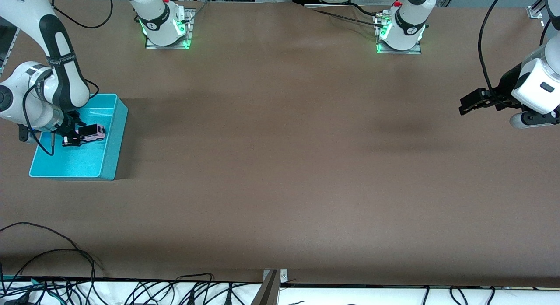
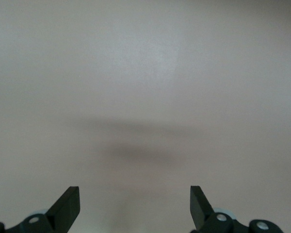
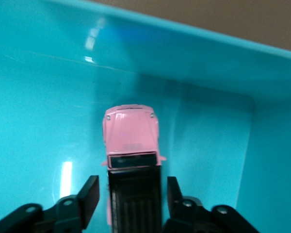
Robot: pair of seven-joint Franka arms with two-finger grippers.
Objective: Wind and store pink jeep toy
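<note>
From the front view I see the right pincer (image 1: 75, 137) at the frame's left edge, inside the turquoise bin (image 1: 111, 141), with the pink jeep toy (image 1: 91, 133) there. The left pincer (image 1: 467, 104) waits at the right edge, above the surface (image 1: 284, 165).

Left wrist view: fingers (image 2: 68, 206) spread wide over bare surface.

Right wrist view: fingers (image 3: 89, 194) flank the jeep's black roof with slight gaps; I cannot tell whether the jeep rests on the bin floor.

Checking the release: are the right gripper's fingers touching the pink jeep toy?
Apart. The right wrist view shows turquoise gaps between the right gripper and the pink jeep toy.
</note>
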